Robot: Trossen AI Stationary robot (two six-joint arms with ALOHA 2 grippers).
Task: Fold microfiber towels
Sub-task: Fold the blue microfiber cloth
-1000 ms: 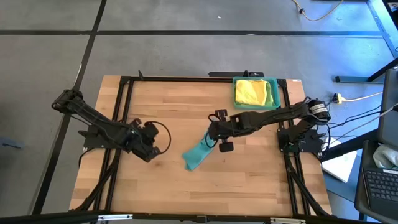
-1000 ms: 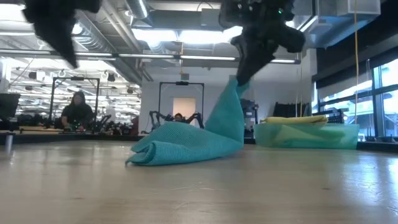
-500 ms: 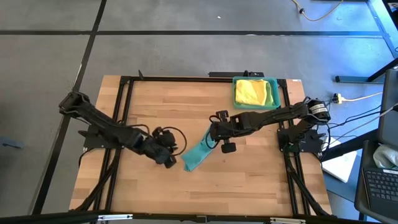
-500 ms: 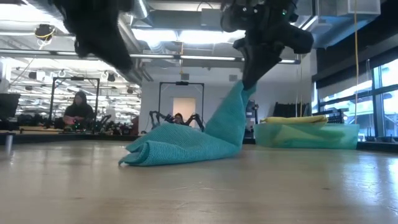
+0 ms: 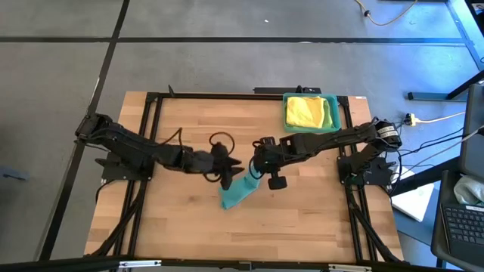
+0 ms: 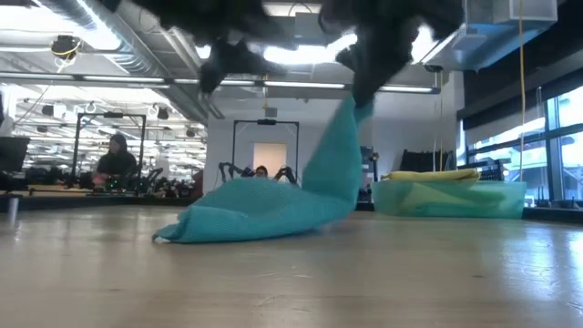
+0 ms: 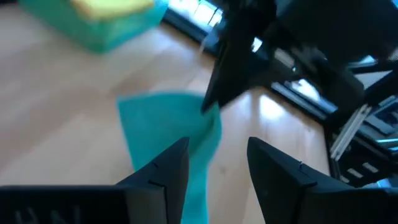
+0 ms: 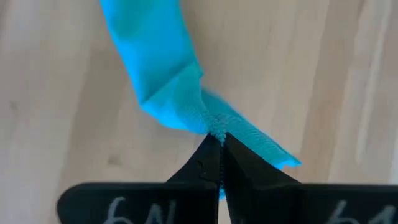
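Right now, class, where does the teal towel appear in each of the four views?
High view: teal towel just below table centre.
Low view: centre, one corner lifted.
Left wrist view: middle, beyond the open left end effector.
Right wrist view: centre, pinched by the right end effector.
Shared landmark: teal tray.

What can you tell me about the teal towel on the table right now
The teal towel is a soft, finely textured cloth, crumpled rather than flat. One corner is pinched in the shut right gripper and lifted; from there it slopes down to a bunched heap on the wooden table. The left gripper, open, hovers over it.
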